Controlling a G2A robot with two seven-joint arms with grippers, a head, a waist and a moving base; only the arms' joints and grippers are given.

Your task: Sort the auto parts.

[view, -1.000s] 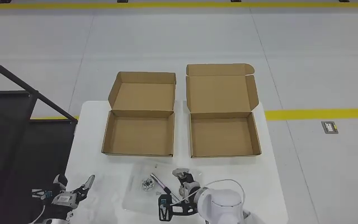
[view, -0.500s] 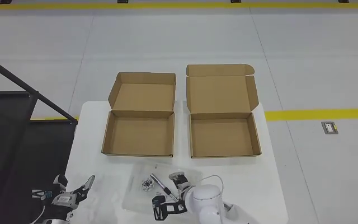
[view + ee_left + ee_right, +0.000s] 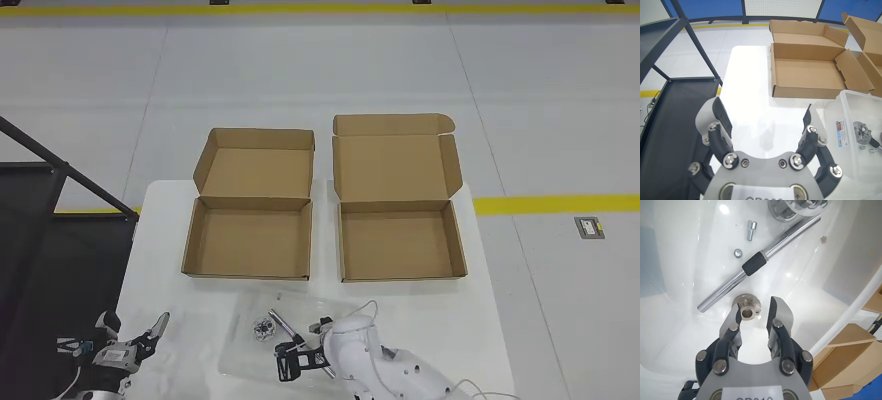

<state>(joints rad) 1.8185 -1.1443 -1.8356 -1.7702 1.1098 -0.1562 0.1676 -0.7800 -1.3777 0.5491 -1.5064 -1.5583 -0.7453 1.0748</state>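
From above, two open cardboard boxes, the left box (image 3: 248, 243) and the right box (image 3: 400, 245), sit side by side on the white surface (image 3: 160, 260). Nearer the robot lies a clear tub (image 3: 235, 350) with the right gripper (image 3: 289, 362) down inside it. The left gripper (image 3: 133, 344) is near the surface's left edge.

From the left wrist, that gripper's fingers are spread wide, nothing between them. The tub's wall carries a sticker (image 3: 841, 132), its print too small to read.

From the right wrist, the fingers stand spread either side of a metal collar (image 3: 746, 308) on the tub floor. Beyond it lie a chrome rod (image 3: 761, 260) and a bolt (image 3: 751, 230).
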